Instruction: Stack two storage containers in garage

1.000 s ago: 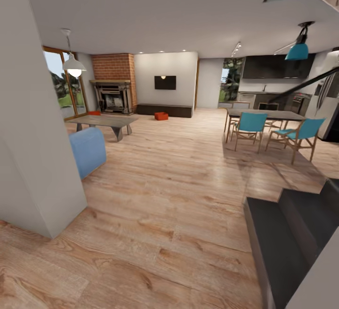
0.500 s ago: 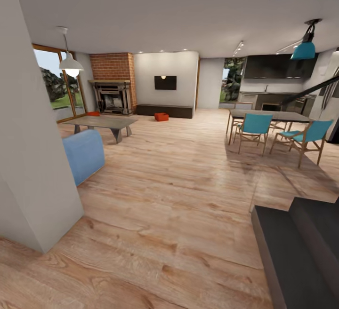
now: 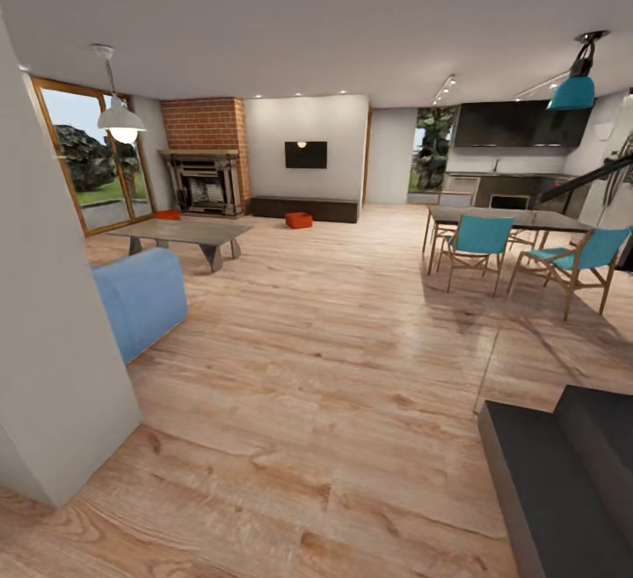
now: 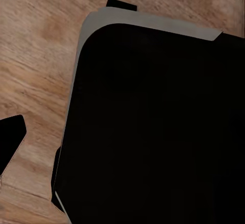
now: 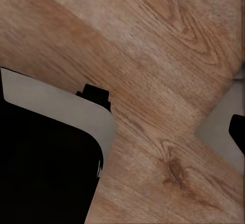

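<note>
Early in the task, by the look of it: both storage containers on the light plank floor (image 3: 334, 358) at the far end of the living room, neither picked up, the garage nowhere in sight. From the left in the head view: a grey wall corner (image 3: 53, 340) cropping the near side, a glass door (image 3: 88, 160) with greenery outside, a white pendant lamp (image 3: 121, 120), a blue seat (image 3: 141, 296) partly cut by the wall. Then one red-orange container (image 3: 167, 215) beside the brick fireplace (image 3: 207, 164), half masked by the low table (image 3: 180, 233); the second container (image 3: 299, 220) just in front of the long dark bench (image 3: 306, 207) under the wall TV (image 3: 305, 154). Further right, a dining table (image 3: 501, 219) with teal chairs (image 3: 479, 239), dark steps (image 3: 563, 472) cropped at the edge. Both containers too small for detail. Wrist views down onto planks and the robot's dark base (image 4: 153, 127); finger state impossible to tell for either gripper.
</note>
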Controlling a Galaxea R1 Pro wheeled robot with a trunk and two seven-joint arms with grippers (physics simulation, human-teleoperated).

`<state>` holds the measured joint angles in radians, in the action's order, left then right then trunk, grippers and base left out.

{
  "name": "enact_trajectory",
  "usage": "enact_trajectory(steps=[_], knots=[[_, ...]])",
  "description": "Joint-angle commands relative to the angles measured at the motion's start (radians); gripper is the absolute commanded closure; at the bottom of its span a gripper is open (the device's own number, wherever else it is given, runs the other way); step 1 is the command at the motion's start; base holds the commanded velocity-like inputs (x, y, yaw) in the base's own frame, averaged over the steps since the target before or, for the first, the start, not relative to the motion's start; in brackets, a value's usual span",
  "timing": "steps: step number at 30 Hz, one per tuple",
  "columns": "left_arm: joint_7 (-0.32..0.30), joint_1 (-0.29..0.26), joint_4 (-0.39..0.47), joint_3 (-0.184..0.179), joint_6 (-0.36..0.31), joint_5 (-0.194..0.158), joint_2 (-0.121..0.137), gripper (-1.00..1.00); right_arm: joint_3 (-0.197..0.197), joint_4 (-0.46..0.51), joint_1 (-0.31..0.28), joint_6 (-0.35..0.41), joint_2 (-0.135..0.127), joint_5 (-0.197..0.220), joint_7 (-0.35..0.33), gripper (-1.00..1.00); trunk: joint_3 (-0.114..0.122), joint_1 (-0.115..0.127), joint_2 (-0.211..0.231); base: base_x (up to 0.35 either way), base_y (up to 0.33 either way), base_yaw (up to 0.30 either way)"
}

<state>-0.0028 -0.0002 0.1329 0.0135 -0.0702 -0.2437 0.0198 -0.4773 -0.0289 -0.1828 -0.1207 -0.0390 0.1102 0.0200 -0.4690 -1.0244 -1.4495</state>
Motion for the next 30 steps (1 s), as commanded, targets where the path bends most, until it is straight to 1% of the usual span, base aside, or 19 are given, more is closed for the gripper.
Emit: enact_trajectory(steps=[1,7,10,17,21,23,30], knots=[[0.0,0.001,0.003,0.001,-0.006,-0.006,0.0,-1.0,-0.009,-0.003,-0.001,-0.005,0.001,0.011,0.0,-1.0,-0.001,-0.001,0.0,0.33,0.0,-0.223],[0.0,0.001,0.003,0.001,-0.006,-0.006,0.0,-1.0,-0.008,-0.003,-0.001,-0.003,0.001,0.011,0.0,-1.0,-0.001,-0.001,0.0,0.33,0.0,-0.267],[0.0,0.001,0.003,0.001,-0.006,-0.006,0.0,-1.0,-0.008,-0.003,-0.001,-0.004,0.001,0.011,0.001,-1.0,-0.001,-0.001,0.0,0.33,0.0,-0.142],[0.0,0.001,0.003,0.001,-0.006,-0.006,0.0,-1.0,-0.009,-0.003,-0.001,-0.004,0.0,0.008,0.0,-1.0,-0.001,-0.001,0.0,0.33,0.0,-0.018],[0.0,0.001,0.003,0.002,-0.006,-0.006,-0.001,-1.0,-0.009,-0.003,-0.001,-0.005,0.001,-0.033,0.0,-1.0,-0.001,-0.001,0.0,0.33,0.0,-0.001],[0.0,0.001,0.002,0.002,-0.006,-0.007,-0.001,-1.0,-0.009,-0.003,-0.001,-0.006,0.001,-0.042,0.0,-1.0,-0.001,-0.001,0.0,0.33,0.0,0.0],[0.001,0.0,0.002,0.002,-0.006,-0.008,-0.001,-1.0,-0.006,-0.003,-0.001,-0.005,-0.002,-0.038,0.009,-1.0,-0.001,-0.001,0.0,0.33,0.0,0.016]])
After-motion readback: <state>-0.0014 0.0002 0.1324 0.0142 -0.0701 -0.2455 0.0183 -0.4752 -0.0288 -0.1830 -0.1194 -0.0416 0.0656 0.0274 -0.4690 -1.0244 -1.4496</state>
